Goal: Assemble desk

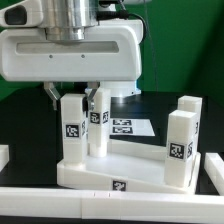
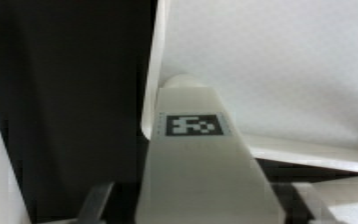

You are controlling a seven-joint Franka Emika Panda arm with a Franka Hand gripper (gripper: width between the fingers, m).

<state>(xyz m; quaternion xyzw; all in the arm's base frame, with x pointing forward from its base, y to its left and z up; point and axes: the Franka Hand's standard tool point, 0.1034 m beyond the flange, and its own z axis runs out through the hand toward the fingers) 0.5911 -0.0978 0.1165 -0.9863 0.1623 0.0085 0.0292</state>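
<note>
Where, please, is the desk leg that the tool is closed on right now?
In the exterior view it stands upright at centre-left: the held leg sits between the tool fingers, just left of another leg, on the tabletop panel.

The black table (image 1: 20, 135) is carrying the desk's white tabletop panel (image 1: 135, 165), which is lying flat near the table's front edge. A long white border rail (image 1: 110, 203) is running along that front edge, just before the panel. The marker board (image 1: 132, 127) is lying flat behind the panel, toward the table's middle.
</note>
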